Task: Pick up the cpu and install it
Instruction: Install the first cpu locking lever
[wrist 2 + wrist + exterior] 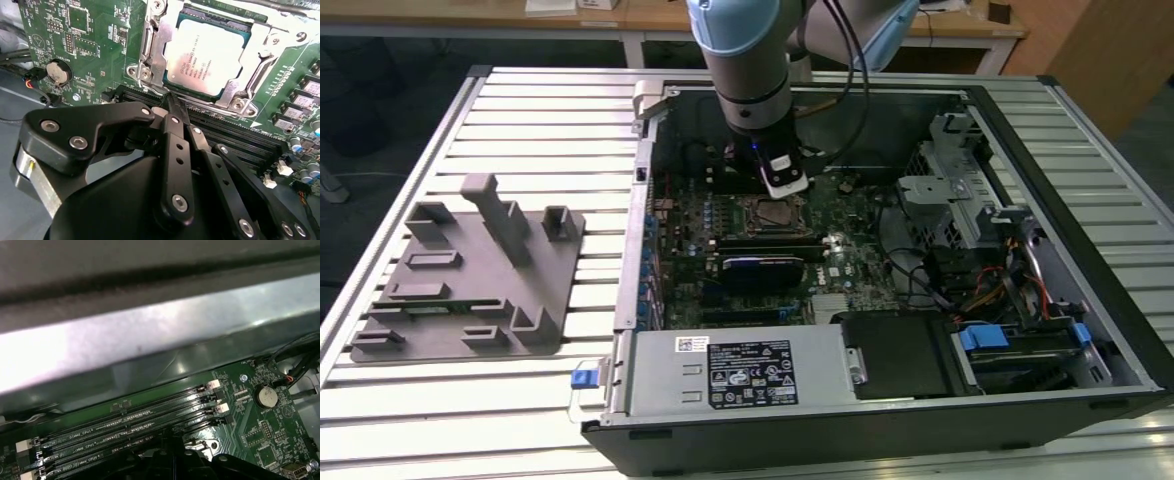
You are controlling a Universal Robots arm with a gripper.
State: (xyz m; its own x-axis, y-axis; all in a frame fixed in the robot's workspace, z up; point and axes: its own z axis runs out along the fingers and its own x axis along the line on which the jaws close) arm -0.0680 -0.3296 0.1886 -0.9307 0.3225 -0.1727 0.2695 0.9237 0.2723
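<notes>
In the open case, the cpu [212, 57] already lies in its socket [156, 55], at 12 o'clock from my end effector [172, 102]. End effector is clenched, empty, tips just beside the frame. Risk: dipping lower scrapes the RAM slots [125, 432] or nudges the chip crooked, bending pins.

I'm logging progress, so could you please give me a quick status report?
Gripper shut, empty, tips just beside the socket. Cpu seated in the socket, metal frame over its edges. Nothing in the way.
</notes>
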